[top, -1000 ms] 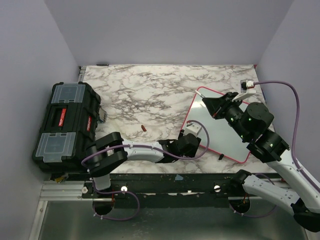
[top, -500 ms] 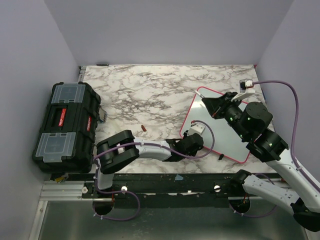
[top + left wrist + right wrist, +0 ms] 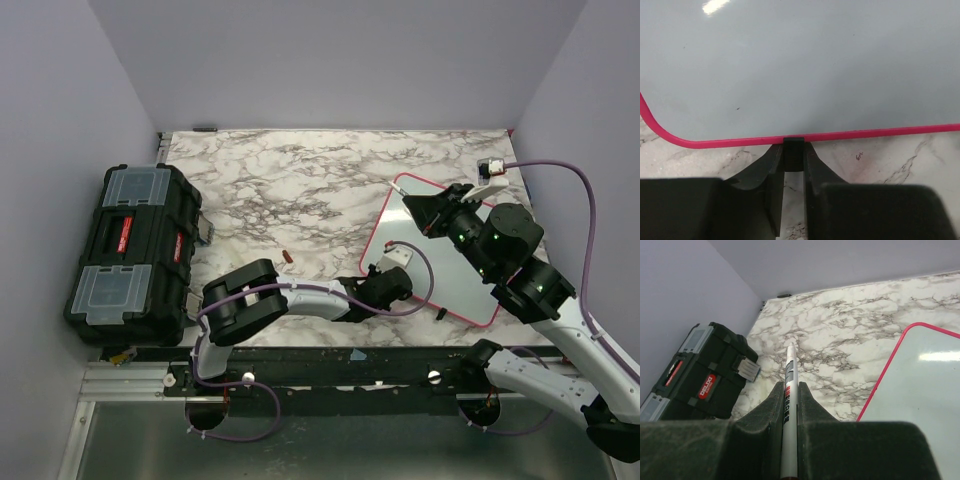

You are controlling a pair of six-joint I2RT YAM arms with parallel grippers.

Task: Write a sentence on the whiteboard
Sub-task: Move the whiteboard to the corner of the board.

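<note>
L claw (image 3: 793, 152) narrow, pinching whiteboard (image 3: 805, 65) at near edge. R claw (image 3: 790, 386) clamps marker (image 3: 790, 357), barrel pointing far-left; blank board lies below-right, so we'd drag it left with L arm.

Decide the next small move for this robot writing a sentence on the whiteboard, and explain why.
Probably drag the whiteboard left and straighten it with the left end effector. The board shows no writing, the marker hangs above it, and the left end effector pinches the black foot on the pink frame's near edge, which should let it pull the board.
</note>
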